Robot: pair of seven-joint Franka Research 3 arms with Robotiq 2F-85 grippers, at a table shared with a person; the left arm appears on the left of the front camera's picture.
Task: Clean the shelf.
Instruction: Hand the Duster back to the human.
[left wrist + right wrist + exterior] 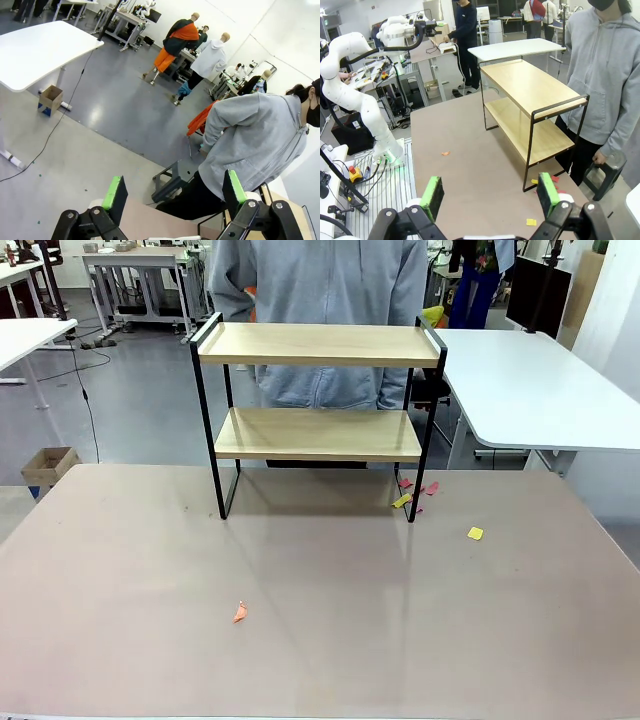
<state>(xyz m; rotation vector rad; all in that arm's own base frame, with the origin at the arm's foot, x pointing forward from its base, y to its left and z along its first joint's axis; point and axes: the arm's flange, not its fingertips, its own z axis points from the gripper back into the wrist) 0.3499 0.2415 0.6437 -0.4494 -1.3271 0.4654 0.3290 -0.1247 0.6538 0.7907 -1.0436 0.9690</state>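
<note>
While both fingers [174,196] [490,194] gape, the shelf [318,410] stands untouched.

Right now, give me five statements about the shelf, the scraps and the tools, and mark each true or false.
1. Both boards of the shelf are bare. True.
2. The orange paper scrap lies on the lower board. False: it lies on the table, in front of the shelf.
3. The yellow paper scrap lies on the table to the right of the shelf. True.
4. The right tool grips a cloth. False: it is open and empty.
5. The left tool is shut. False: it is open.
</note>
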